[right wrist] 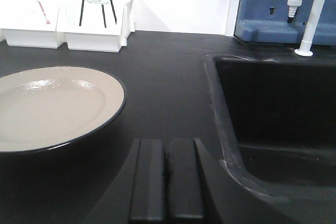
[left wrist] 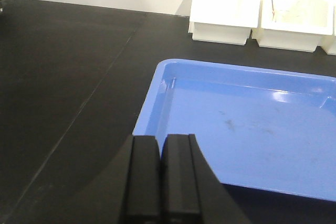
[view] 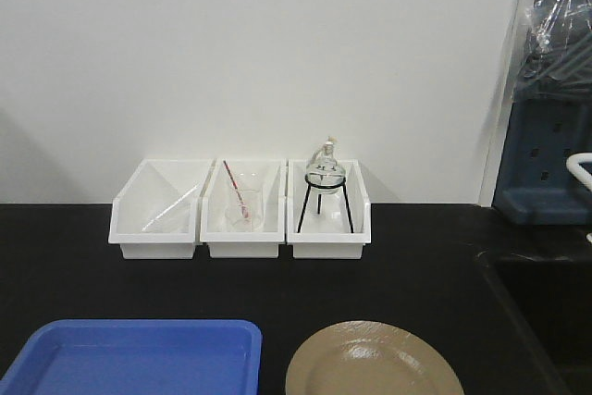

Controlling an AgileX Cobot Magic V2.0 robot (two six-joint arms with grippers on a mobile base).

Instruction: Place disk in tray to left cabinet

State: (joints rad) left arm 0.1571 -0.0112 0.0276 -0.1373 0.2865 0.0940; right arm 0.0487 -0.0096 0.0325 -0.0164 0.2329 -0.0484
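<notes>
left gripper (left wrist: pixel 160 148): pads squeezed together with nothing between them. It hangs low over the black counter (left wrist: pixel 63 77), just off the tray's near left corner.
tray (view: pixel 139 358): bright blue, flat on the counter at the front left. In the left wrist view its low rim sits right ahead of the left fingers. Looks like light, slightly bendy plastic, so I'd guess it flexes once loaded if you pinch only one edge.
white bins (view: pixel 240 215): three in a row against the back wall with glassware in them, well apart from both task things.
disk (view: pixel 375 365): tan plate with a thin black rim, on the counter just right of the tray with a small gap between them. Not in the tray yet.
disk handling: glossy surface, so probably slippery. It's stiff and looks ceramic or enamel, so I'd bet it chips or breaks if dropped, and it's likely heavier than the tray. It lies flat, so the raised rim is the only thing to bite. The right-hand edge looks like the easiest spot.
right gripper (right wrist: pixel 166 148): also closed up, holding nothing. The disk is ahead and to its left, near but not touching. The fingers need to open before any pinch.
sink (right wrist: pixel 278 119): black basin right beside the right gripper, with a tap (right wrist: pixel 310 3) at the back. I wouldn't swing the plate that way.
left cabinet: not in any view, can't say where it is.
</notes>
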